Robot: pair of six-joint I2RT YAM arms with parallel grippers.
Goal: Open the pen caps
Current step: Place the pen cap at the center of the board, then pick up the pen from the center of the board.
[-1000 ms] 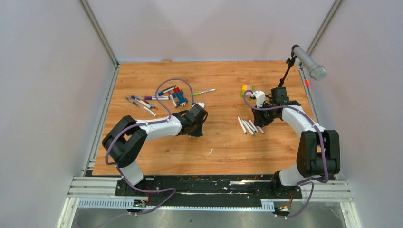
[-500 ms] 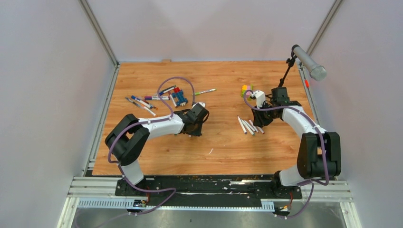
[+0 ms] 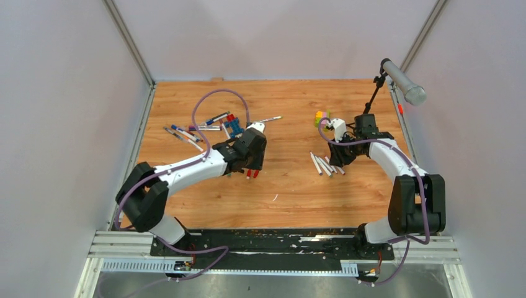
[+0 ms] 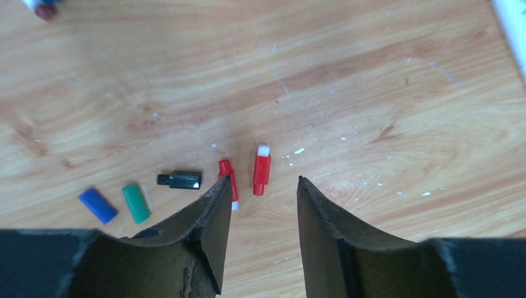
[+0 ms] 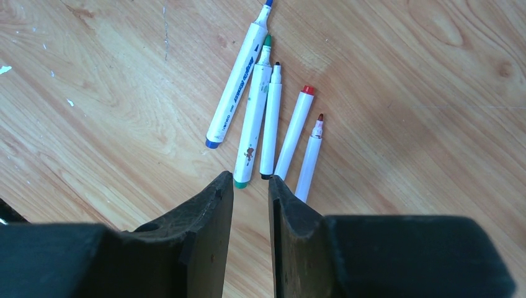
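Stubby caps lie loose on the bench: two red, black, green, blue. Left hand parted, empty. Right hand narrow, empty, near five white pens.

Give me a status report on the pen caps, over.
Left hand open, empty, above five loose caps. Right hand barely open, empty, five pens lying just ahead. Nothing blocking either.

The left arm stretches forward and inward from its base, wrist bent downward, and the left gripper hangs with its fingers well parted, nothing between them. The right arm folds inward (elbow raised high), and the right gripper points down, fingers only narrowly apart and empty.
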